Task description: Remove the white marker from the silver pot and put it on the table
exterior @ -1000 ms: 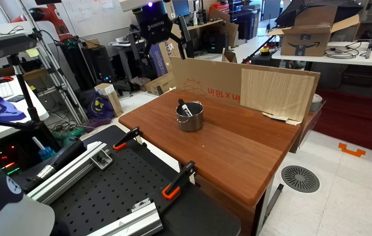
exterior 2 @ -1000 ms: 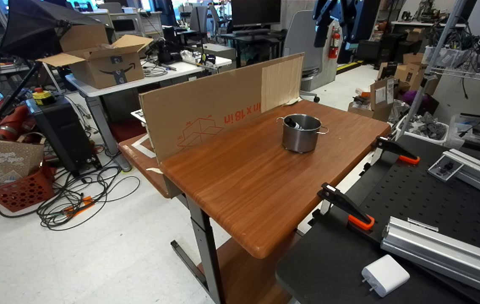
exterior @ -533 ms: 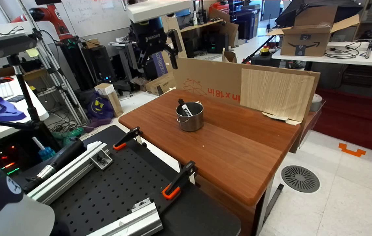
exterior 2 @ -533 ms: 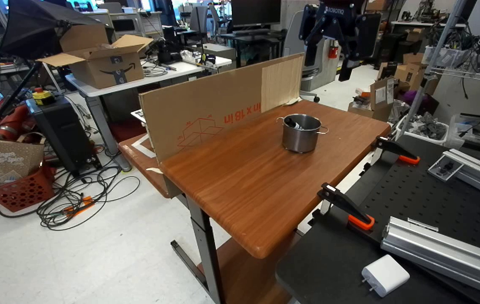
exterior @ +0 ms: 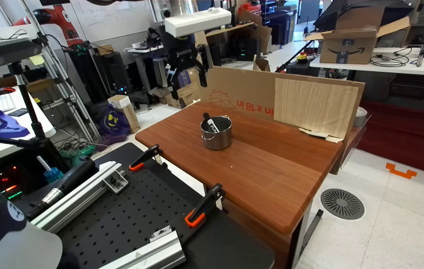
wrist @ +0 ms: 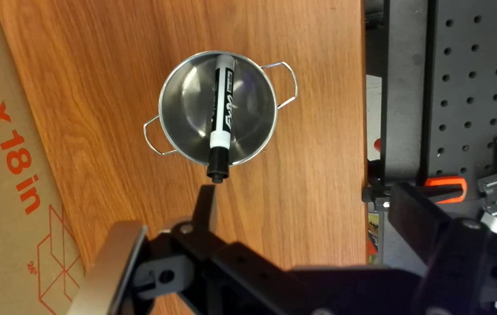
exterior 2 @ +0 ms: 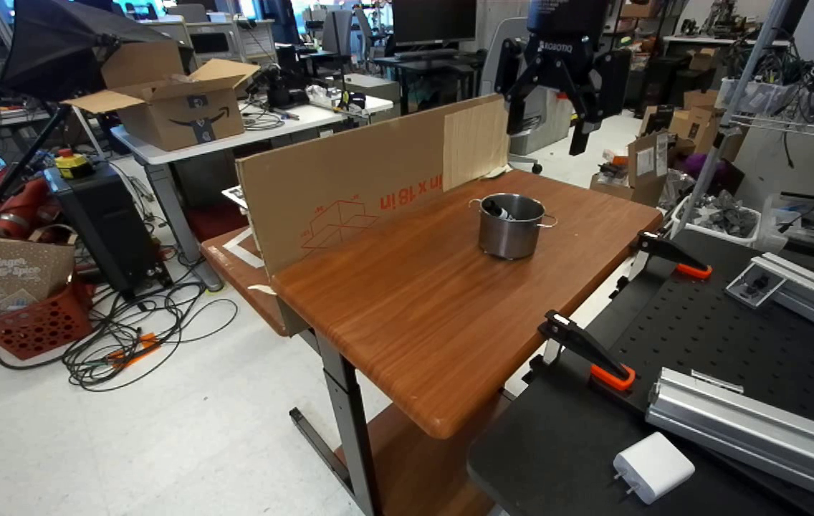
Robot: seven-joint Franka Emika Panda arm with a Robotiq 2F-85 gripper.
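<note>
"Reddish-brown worktop (exterior 2: 407, 308) on my feed, a cardboard sheet (exterior: 234, 89) standing along one long edge. What step are we on?"

"Only the approach, by my reading. The marker (wrist: 222, 105) is in the pot (exterior: 218, 142), tilted, with its black cap (wrist: 218, 159) poking out."

"And the end effector (exterior: 189, 89)?"

"Jaws spread wide, nothing between them. In both exterior views it hangs high, well apart from the pot."

"How does the wrist view look?"

"Promising. The marker runs roughly crosswise to the line the jaws close along, so I don't expect much twisting. But the cap lines up near one jaw rather than midway, so I'd shift sideways and toward the pot before going down."

"Where would you grip?"

"On the cap, I think, since it's the part sticking out; going deeper could knock the pot. Then I'd lift until the lower end is free and lay the marker on the worktop beside the pot."
</note>
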